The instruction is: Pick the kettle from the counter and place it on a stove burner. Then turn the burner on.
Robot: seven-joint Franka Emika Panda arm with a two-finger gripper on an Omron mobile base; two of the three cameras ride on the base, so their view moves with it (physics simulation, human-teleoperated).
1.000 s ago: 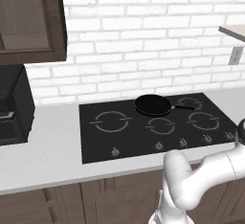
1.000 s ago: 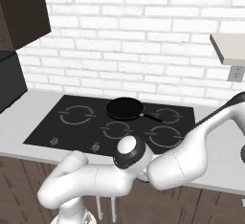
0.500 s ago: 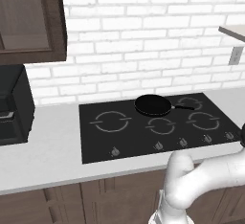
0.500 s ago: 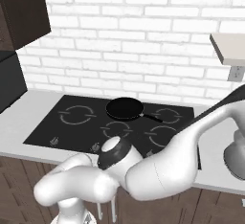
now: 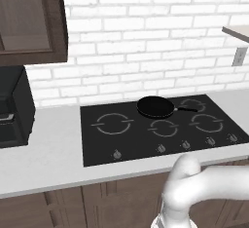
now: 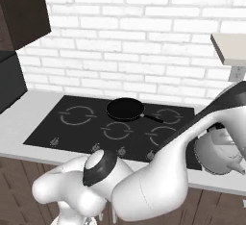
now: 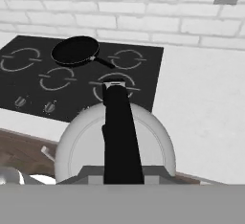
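- The gripper (image 7: 119, 170) is clamping nearly shut around the kettle (image 7: 115, 144) by its dark handle (image 7: 118, 127), carrying it above the counter (image 7: 201, 103) just right of the cooktop (image 6: 86, 132).
- The kettle is risking a swing or slip on that narrow grip.
- The frying pan (image 7: 75, 50) is crowding nearby rings, threatening a bump beside the stove burner (image 5: 113, 123).

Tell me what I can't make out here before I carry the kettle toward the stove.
- End effector fingertips: hand view, hidden below the kettle's dark handle.
- Kettle's left side: right base view, covered by the white arm.
- Knob markings: left base view, too small to read.
- Stove burner: hand view, near edge hidden behind the handle.
- Cooktop's right edge: right base view, partly behind the arm.
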